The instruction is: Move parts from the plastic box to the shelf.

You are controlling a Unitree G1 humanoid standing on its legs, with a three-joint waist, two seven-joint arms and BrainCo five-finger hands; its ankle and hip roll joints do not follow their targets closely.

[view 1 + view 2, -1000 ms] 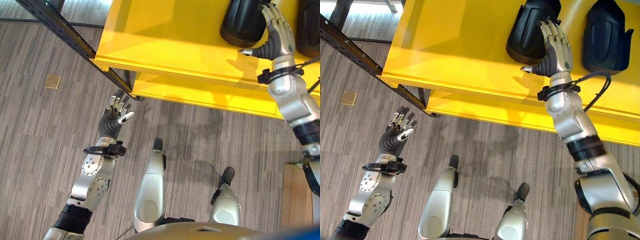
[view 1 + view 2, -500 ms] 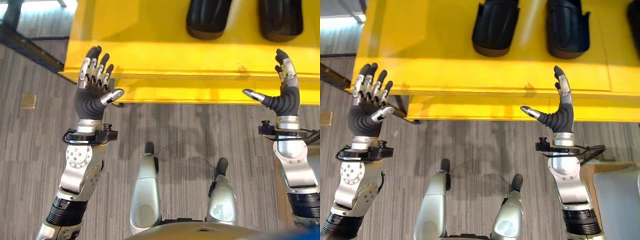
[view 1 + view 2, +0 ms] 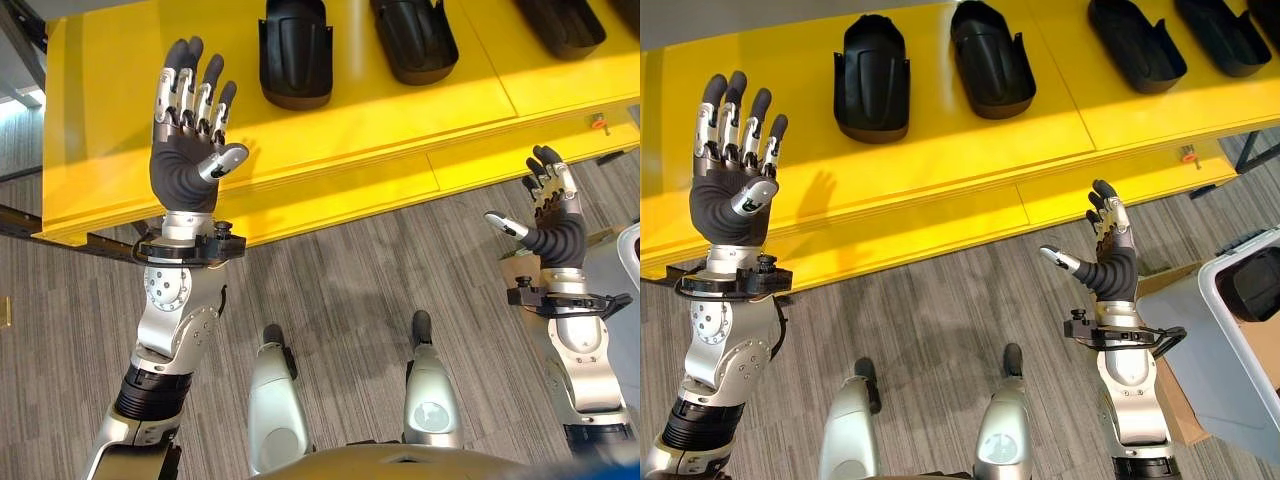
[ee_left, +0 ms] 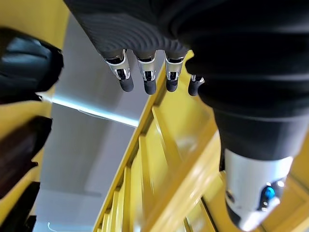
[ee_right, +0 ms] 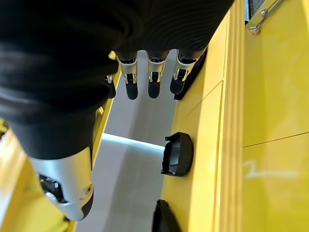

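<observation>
Both hands are empty with fingers straight and spread. The right hand (image 3: 1108,262) is raised off the front edge of the yellow shelf (image 3: 940,165), palm turned inward and thumb out to the side; the left hand (image 3: 732,190) is raised over the shelf's front left part, fingers pointing up. What the next move likely turns on is the plastic box (image 3: 1240,330): it lies to the right of the right hand and slightly nearer the robot, well apart from the shelf's front edge, so the right hand is much the nearer of the two. A dark part (image 3: 1250,284) shows inside the box at the frame edge; how it lies cannot be judged. At least five black parts (image 3: 873,79) already lie in a row on the shelf, their long axes running from the front edge toward the back. The box is cut off by the frame, so its full outline and contents are hidden, and the brown thing under it is hard to make out.
</observation>
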